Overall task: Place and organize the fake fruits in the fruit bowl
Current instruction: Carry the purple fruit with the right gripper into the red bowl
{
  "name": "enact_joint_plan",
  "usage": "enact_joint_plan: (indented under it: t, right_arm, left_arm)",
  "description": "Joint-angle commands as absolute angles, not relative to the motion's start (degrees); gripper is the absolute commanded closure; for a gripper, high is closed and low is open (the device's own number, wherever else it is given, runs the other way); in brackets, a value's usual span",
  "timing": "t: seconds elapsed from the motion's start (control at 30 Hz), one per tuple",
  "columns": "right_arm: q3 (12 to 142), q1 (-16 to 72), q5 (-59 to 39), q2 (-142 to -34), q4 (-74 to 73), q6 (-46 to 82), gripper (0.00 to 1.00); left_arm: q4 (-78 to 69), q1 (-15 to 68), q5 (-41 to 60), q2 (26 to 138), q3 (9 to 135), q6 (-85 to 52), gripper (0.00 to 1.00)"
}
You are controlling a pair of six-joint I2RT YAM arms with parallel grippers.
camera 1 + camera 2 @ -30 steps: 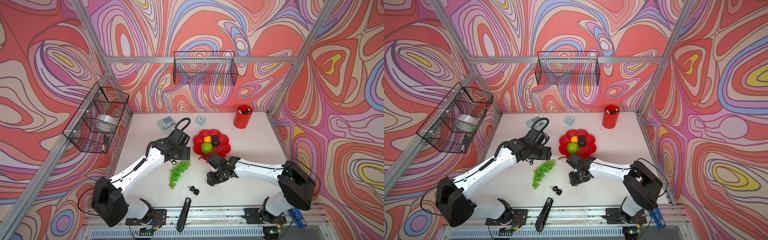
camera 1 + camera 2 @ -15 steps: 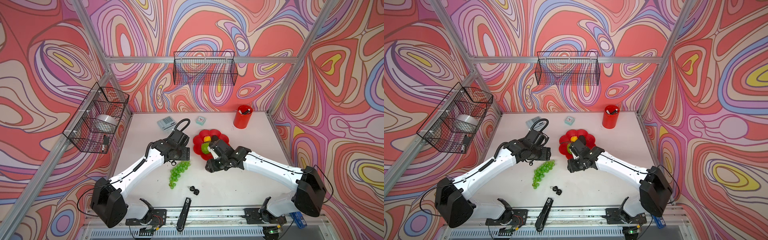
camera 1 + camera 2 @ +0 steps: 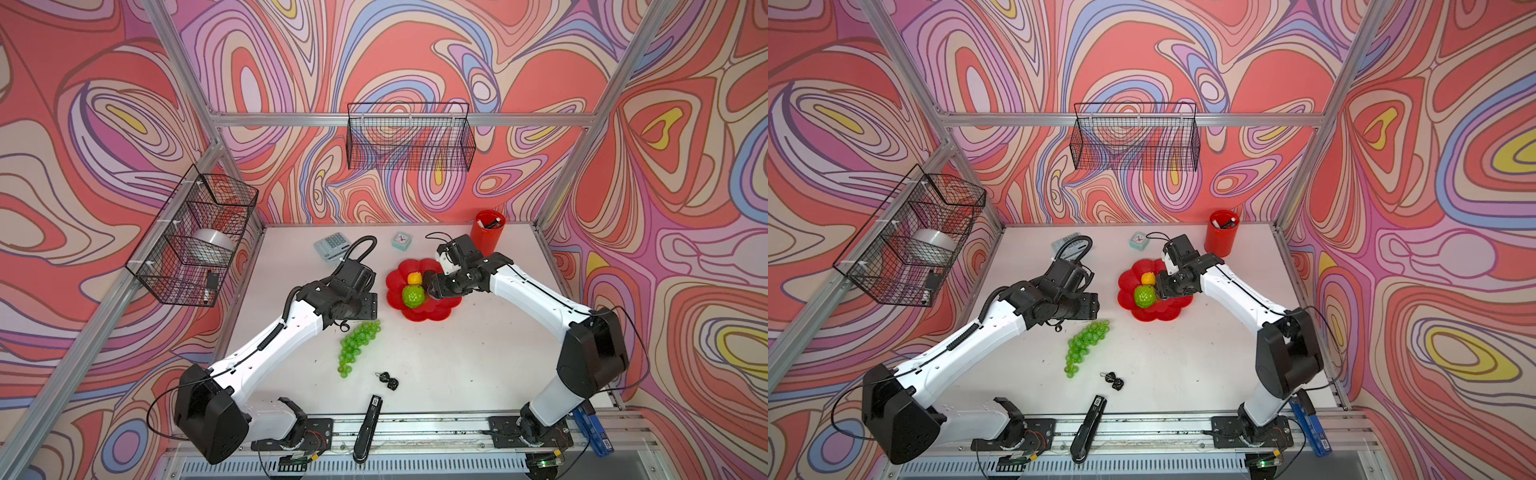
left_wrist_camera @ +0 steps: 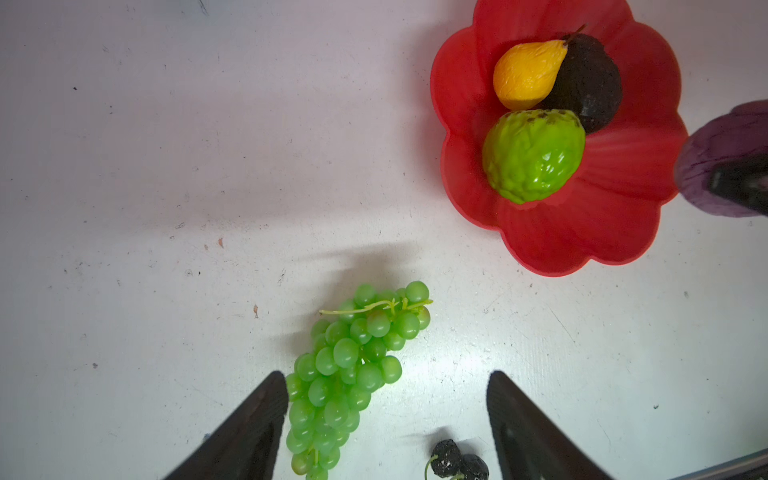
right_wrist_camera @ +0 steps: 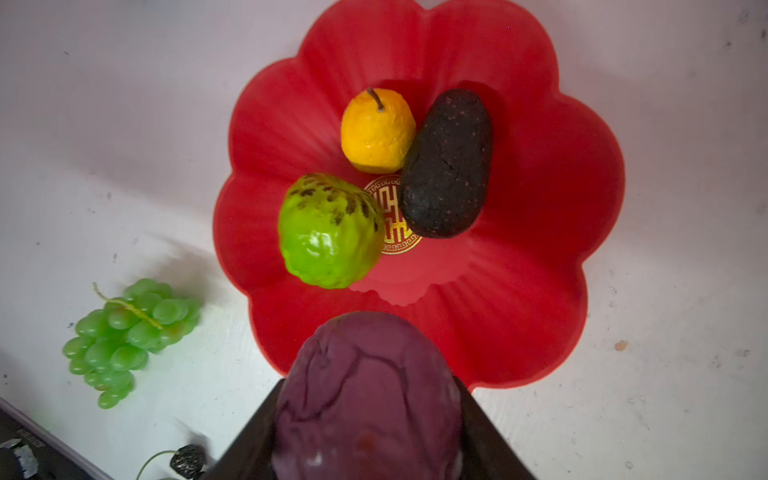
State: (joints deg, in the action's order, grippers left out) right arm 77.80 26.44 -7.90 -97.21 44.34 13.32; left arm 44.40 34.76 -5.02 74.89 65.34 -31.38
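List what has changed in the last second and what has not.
The right gripper swung from the table in front of the fruit bowl to above the bowl, its jaws shut on the purple ball. Unchanged: the left gripper, jaws open over the grape bunch on the table; the yellow fruit, bumpy green fruit and dark avocado in the bowl.

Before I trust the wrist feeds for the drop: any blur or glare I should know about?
Right wrist: the purple fruit fills the foreground, slightly soft; grapes look smeared; glare on the bumpy fruit. Left wrist: sharp, but there is a bright patch on the table beside the grapes.
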Motion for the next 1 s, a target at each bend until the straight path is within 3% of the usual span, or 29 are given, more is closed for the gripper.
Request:
enact_joint_plan:
  t: [0.0,0.73,0.97]
  right_arm:
    - [78.4,26.1,-8.0,-99.1,43.0,10.8,0.56]
    - [82.1,24.1,-6.2,-113.6,39.7,8.2,0.51]
    - [83.3,24.1,-5.2,-114.4,39.8,7.5,0.32]
  left_arm:
    - [46.7,34.4,-6.2,74.1,64.7,-32.2,0.21]
    - [48.9,34.4,-5.4,76.2,65.9,-30.0,0.23]
    - [50.1,34.1,-5.7,76.9,66.0,-30.3,0.22]
